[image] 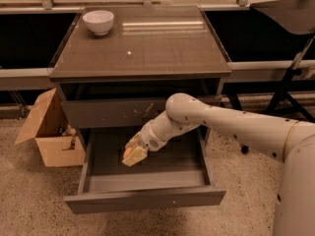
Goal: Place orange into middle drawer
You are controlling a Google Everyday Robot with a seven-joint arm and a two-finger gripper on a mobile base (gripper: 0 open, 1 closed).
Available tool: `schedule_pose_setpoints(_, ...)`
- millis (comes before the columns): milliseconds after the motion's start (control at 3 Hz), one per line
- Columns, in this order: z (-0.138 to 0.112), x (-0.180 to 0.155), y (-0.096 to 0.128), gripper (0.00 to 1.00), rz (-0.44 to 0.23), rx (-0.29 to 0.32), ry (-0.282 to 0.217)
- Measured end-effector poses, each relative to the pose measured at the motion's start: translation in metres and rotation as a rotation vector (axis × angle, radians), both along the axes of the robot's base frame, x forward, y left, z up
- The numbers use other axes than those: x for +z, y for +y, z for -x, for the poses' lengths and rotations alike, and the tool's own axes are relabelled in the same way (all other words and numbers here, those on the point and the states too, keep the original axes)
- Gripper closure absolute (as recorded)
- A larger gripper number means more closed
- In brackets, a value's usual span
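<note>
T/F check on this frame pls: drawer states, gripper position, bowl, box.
1. The white bowl sits on the cabinet top. True.
2. The middle drawer is shut. False: it is pulled out.
3. The gripper is over the middle drawer's open interior. True.
4. The cardboard box stands on the cabinet top. False: it stands on the floor, at image left.
5. The scratched drawer front is shut. False: it is partly pulled out.
</note>
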State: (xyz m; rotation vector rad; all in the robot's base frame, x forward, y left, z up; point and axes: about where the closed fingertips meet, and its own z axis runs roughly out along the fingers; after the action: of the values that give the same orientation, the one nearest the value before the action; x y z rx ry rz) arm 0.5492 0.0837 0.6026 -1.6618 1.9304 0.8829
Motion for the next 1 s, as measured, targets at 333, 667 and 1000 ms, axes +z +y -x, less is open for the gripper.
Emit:
schedule_pose_setpoints(333,0.0,0.0,0.0,1.0,0.0,0.0,0.0)
schedule_pose_setpoints(667,-0.004,-0.031,0.002,1.0,0.016,-0.034,0.008)
schedule_pose_setpoints(1000,-0.011,-0.077,-0.001,1.0,0.032,-0.083,-0.034)
